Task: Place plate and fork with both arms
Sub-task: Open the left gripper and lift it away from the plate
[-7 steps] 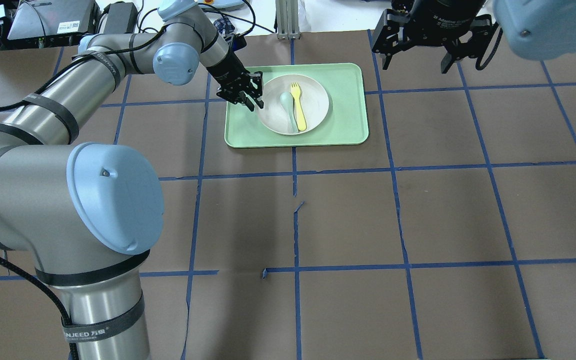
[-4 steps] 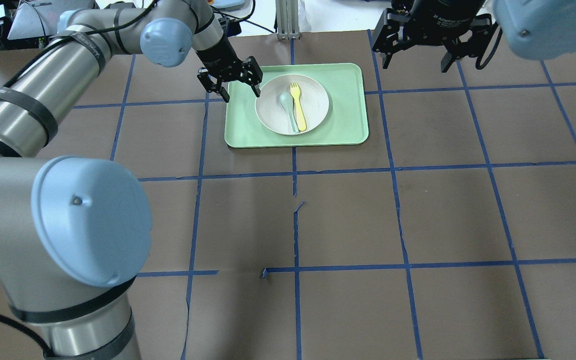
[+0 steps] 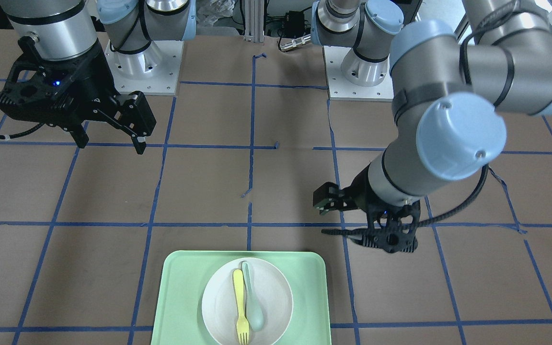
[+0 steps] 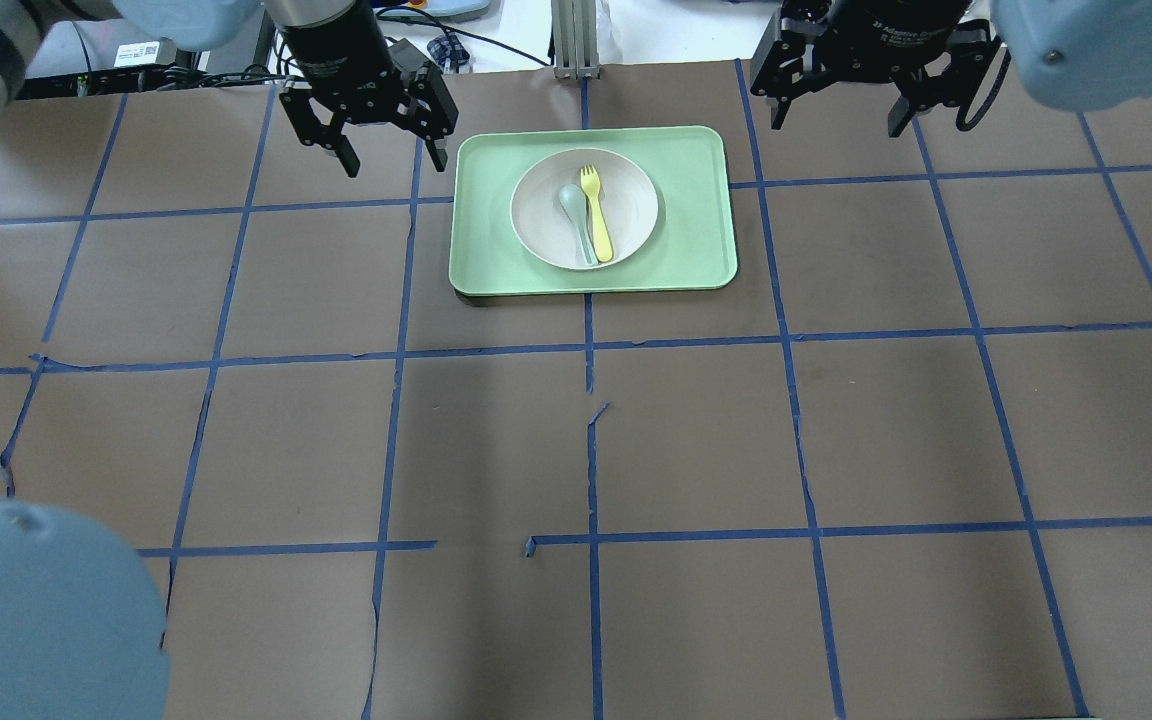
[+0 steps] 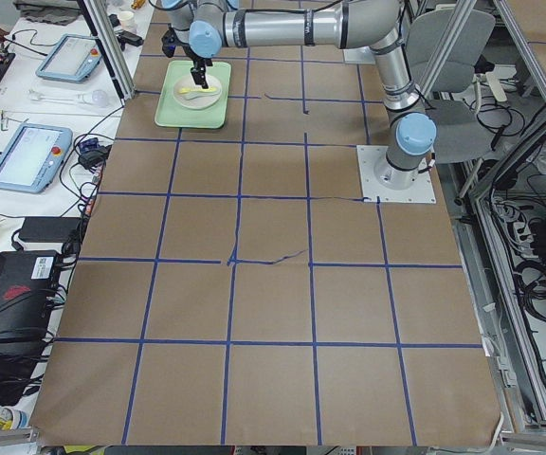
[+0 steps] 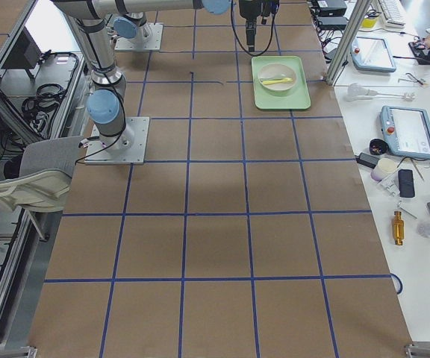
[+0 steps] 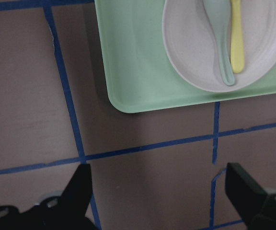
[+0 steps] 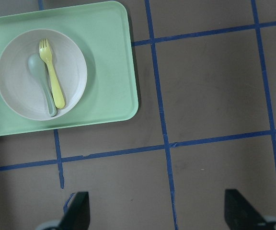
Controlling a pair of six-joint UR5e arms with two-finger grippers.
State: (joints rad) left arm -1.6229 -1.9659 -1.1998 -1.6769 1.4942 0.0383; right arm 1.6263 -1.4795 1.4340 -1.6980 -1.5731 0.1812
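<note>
The off-white plate [image 4: 631,215] sits on the light-green tray [image 4: 696,220] at the table's far middle. The yellow fork [image 4: 597,215] lies in the plate, tines away from the robot, beside a pale grey-green spoon [image 4: 576,215]. My left gripper [image 4: 391,160] is open and empty, raised above the table just left of the tray. My right gripper [image 4: 836,118] is open and empty, high above the table right of the tray. The left wrist view shows the plate [image 7: 190,52] and fork [image 7: 237,43]. The right wrist view shows the plate [image 8: 18,91] and fork [image 8: 51,76].
The table is covered in brown paper with a blue tape grid. An aluminium post [image 4: 566,40] stands behind the tray. In the front-facing view the left gripper [image 3: 326,215] hangs right of the tray [image 3: 180,297] and the right gripper [image 3: 110,143] is at the upper left.
My left gripper has drawn back from the plate's left rim, rising and moving left off the tray. The right gripper, plate, fork and spoon have stayed put.
</note>
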